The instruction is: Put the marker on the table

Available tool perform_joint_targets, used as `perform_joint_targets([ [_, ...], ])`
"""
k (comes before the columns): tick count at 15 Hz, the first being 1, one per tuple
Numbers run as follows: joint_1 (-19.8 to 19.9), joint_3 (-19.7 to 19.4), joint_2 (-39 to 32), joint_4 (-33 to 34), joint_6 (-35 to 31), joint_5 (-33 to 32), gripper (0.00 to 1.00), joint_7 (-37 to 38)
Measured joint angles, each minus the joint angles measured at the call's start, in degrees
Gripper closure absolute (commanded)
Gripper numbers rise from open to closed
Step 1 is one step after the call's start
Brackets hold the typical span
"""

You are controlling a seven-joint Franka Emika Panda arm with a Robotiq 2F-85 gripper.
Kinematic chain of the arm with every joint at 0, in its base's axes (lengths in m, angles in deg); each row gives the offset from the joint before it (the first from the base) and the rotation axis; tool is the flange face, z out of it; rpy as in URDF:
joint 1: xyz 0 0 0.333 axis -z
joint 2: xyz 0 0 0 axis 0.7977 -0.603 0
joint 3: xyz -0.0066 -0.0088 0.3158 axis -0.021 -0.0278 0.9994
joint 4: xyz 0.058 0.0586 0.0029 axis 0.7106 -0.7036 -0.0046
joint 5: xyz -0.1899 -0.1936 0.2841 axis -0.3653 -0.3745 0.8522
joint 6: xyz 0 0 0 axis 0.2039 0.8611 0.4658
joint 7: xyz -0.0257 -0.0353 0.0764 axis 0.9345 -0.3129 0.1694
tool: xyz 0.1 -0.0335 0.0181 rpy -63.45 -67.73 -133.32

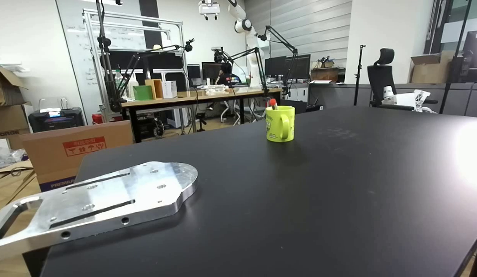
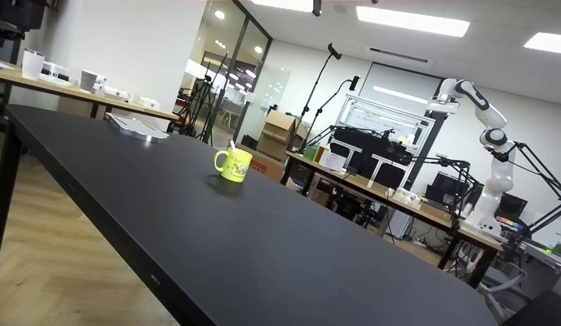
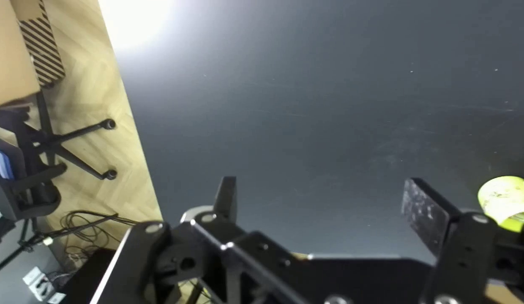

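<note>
The marker stands in the yellow-green cup and leans. Its red end [image 1: 273,103] sticks out above the rim, and it also shows in an exterior view [image 2: 231,144]; the rest is hidden inside. The cup [image 1: 275,126] stands upright on the black table [image 1: 319,200], as also seen in an exterior view [image 2: 237,166]. In the wrist view the cup [image 3: 498,196] is cut off at the right edge, and I cannot make out the marker there. My gripper [image 3: 319,180] is open and empty above the table [image 3: 287,97], with the cup to its right in the picture.
A silver-grey metal plate [image 1: 127,188] lies at one end of the table; it also shows in an exterior view [image 2: 136,128]. A carton [image 1: 77,148] stands beside the table. A chair base [image 3: 55,141] is on the floor past the table edge. Another white arm [image 2: 497,140] stands on a wooden desk.
</note>
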Motion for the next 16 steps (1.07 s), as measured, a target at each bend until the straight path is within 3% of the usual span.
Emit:
perform_joint_targets([
  [7,-11.02,8.80,-14.91,6.53,-8.28,0.12,0.00,-3.21],
  [10,-14.52,12.42,-20.78,11.68,-7.90,-2.53,0.00,-3.26],
  [16,-14.63,12.49,-23.19,14.34,-7.37,-2.86,0.00,-4.11],
])
